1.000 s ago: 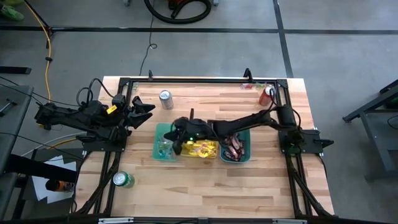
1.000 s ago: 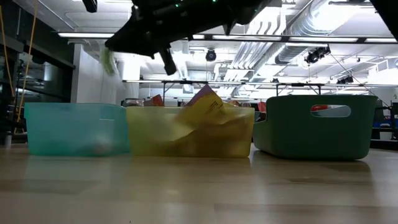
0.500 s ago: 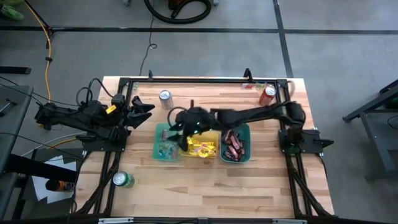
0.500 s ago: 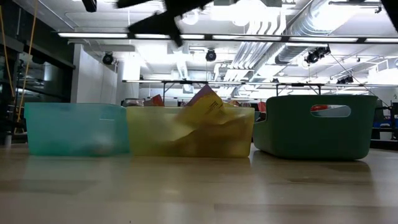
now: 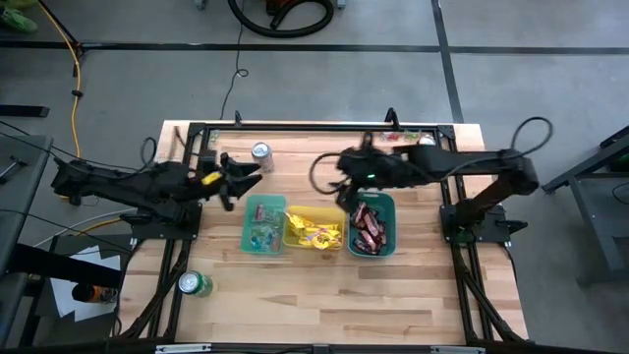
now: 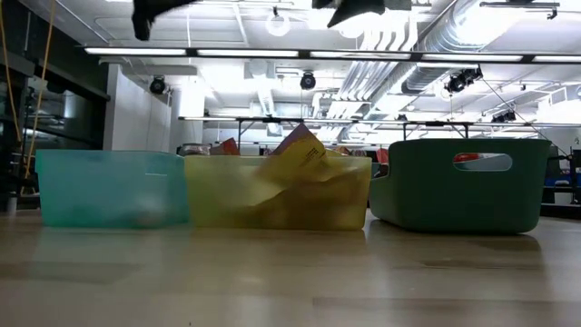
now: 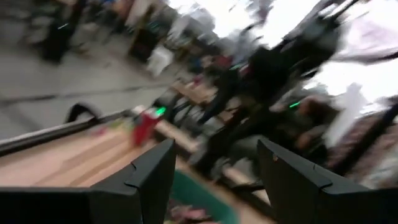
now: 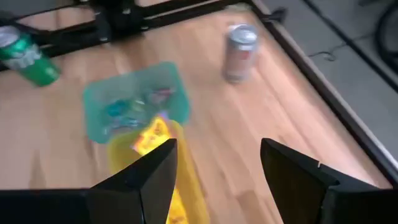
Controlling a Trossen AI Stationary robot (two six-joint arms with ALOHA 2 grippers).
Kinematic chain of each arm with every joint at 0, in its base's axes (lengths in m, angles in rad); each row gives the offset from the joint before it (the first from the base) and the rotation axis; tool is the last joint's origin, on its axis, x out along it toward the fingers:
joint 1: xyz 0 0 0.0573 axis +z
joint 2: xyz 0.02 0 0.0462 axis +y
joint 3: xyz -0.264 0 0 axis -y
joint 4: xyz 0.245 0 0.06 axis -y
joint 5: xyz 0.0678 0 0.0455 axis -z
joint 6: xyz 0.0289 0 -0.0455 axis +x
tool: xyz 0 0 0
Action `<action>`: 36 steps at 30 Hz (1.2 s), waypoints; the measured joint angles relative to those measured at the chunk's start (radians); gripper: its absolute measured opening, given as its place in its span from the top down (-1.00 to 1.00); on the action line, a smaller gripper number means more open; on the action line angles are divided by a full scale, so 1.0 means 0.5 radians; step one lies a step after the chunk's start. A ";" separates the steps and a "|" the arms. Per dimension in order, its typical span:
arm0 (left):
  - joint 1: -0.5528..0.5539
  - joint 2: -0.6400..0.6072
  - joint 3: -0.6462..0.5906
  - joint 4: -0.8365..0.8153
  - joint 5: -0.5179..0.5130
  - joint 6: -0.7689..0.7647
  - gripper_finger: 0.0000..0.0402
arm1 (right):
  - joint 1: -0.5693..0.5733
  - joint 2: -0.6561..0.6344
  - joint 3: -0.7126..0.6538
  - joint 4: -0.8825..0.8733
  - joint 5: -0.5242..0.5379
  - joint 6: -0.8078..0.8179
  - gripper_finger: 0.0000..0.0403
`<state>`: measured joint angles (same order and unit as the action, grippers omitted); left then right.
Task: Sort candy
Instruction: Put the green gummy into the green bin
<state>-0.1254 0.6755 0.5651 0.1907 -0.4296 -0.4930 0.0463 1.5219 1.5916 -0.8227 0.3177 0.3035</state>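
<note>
Teal bin (image 5: 261, 224), yellow bin (image 5: 314, 230) (yellow candy (image 5: 316, 234)), green bin (image 5: 388, 228).

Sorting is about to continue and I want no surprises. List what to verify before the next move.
1. Right tool empty: ok, jaws open, nothing between them.
2. Left tool empty: ok, jaws open.
3. Teal bin, yellow bin and green bin upright in a row: ok.
4. Yellow packets in the yellow bin, dark bars in the green bin: ok.
5. Loose candy left on the table: cannot tell.
6. Silver can clear of the left tool: ok, the tool is well above it.
</note>
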 joint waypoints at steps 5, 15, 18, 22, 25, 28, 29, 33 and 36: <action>0.378 0.343 0.422 -0.730 -0.001 -0.160 -0.05 | -0.070 -0.332 -0.312 0.015 0.258 0.123 -0.12; 1.525 1.084 1.232 -1.770 -0.238 0.011 -0.05 | -0.443 -0.777 -0.816 0.297 -0.079 -0.001 -0.12; 1.756 1.217 1.265 -1.855 -0.366 -0.181 -0.05 | -0.549 -0.812 -0.865 0.335 -0.284 -0.116 -0.12; 1.916 1.369 1.264 -2.029 -0.319 -0.608 -0.05 | -0.657 -0.809 -0.875 0.405 -0.525 -0.247 -0.12; 1.943 1.491 1.254 -2.175 -0.323 -0.867 -0.05 | -0.713 -0.800 -0.875 0.439 -0.646 -0.346 -0.12; 1.931 1.599 1.175 -2.215 -0.351 -1.024 -0.05 | -0.765 -0.795 -0.875 0.446 -0.670 -0.362 -0.12; 1.924 1.634 1.137 -2.213 -0.352 -1.087 -0.05 | -0.784 -0.795 -0.875 0.447 -0.670 -0.362 -0.12; 1.907 1.754 0.975 -2.213 -0.323 -1.358 -0.05 | -0.869 -0.789 -0.875 0.446 -0.711 -0.362 -0.12; 1.899 1.814 0.852 -2.173 -0.334 -1.515 -0.05 | -0.929 -0.790 -0.875 0.447 -0.716 -0.362 -0.12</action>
<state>0.8242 1.5826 0.9909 -0.8960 -0.5966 -1.2505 -0.4184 1.1271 1.1542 -0.5991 -0.0401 0.1223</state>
